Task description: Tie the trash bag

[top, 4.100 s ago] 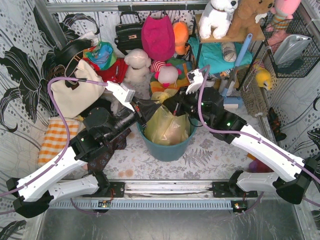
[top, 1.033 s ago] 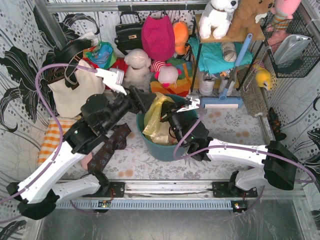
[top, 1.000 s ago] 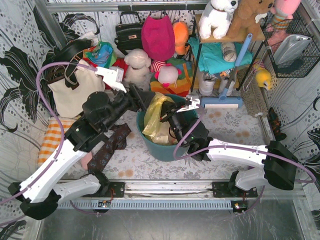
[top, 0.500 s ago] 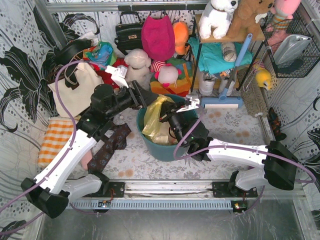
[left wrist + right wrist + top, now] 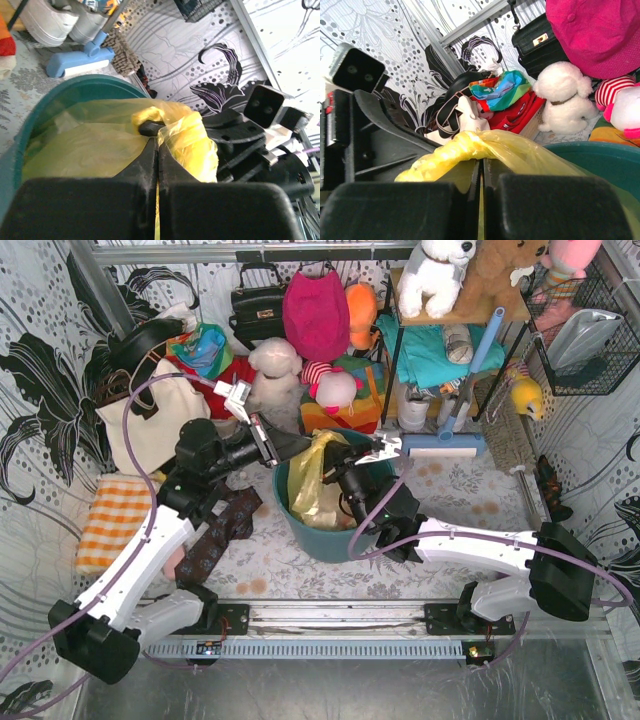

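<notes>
The translucent yellow trash bag [image 5: 318,485] sits in the round teal bin [image 5: 330,536] at the middle of the table. Its top is gathered into a twisted yellow bunch [image 5: 322,445] above the bin's far rim. My left gripper [image 5: 291,445] is shut on the bag's plastic from the left; the bag also shows in the left wrist view [image 5: 186,141], past the pinched fingers [image 5: 150,156]. My right gripper [image 5: 338,462] is shut on the bag from the right; the right wrist view shows yellow plastic [image 5: 485,145] draped over its closed fingers [image 5: 492,175].
A cream tote bag [image 5: 150,420] and an orange checked cloth [image 5: 112,520] lie at the left. Soft toys [image 5: 275,365], a black handbag [image 5: 258,305] and a pink bag [image 5: 315,310] stand behind the bin. A blue brush [image 5: 440,445] and a shelf rack [image 5: 450,340] are at the right.
My left arm came down a little, its gripper staying on the bag's top. The right gripper holds its place. The bag's neck is bunched tighter between the grippers.
</notes>
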Available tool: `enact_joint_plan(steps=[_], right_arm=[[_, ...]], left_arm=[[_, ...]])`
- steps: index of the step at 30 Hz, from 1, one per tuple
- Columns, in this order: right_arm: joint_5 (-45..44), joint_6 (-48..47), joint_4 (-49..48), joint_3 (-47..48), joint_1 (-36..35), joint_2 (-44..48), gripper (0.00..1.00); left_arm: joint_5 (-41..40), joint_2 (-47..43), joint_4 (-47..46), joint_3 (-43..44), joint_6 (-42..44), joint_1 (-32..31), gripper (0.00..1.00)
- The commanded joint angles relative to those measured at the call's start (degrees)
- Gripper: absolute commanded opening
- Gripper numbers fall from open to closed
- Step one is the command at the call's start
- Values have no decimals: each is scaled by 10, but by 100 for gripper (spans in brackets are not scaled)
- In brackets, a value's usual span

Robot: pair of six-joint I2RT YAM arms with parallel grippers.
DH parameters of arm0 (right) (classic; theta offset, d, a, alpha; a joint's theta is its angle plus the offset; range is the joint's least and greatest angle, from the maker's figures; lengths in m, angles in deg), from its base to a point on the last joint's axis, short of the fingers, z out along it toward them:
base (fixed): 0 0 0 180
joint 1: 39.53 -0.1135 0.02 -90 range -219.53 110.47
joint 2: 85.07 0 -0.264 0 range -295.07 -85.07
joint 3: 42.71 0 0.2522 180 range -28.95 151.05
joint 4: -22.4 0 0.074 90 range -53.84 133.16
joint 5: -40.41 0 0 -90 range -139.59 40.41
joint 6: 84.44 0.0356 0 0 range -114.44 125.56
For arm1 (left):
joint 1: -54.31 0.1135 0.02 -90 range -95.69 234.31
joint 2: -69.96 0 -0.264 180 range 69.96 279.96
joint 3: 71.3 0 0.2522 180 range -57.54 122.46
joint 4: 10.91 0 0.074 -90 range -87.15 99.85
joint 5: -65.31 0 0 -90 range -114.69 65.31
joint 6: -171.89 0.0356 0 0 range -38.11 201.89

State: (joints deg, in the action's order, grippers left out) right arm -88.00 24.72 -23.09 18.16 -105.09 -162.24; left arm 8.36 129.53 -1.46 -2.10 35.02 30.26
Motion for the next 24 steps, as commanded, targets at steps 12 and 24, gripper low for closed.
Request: enact_joint_plan(steps=[12, 24], right_arm=[[5, -29, -80, 10, -2, -27, 0], [126, -60, -227, -16, -2, -53, 0]], left_arm=[[84, -63, -61, -19, -33, -3, 0], [92, -98, -91, -110, -72, -4, 0]])
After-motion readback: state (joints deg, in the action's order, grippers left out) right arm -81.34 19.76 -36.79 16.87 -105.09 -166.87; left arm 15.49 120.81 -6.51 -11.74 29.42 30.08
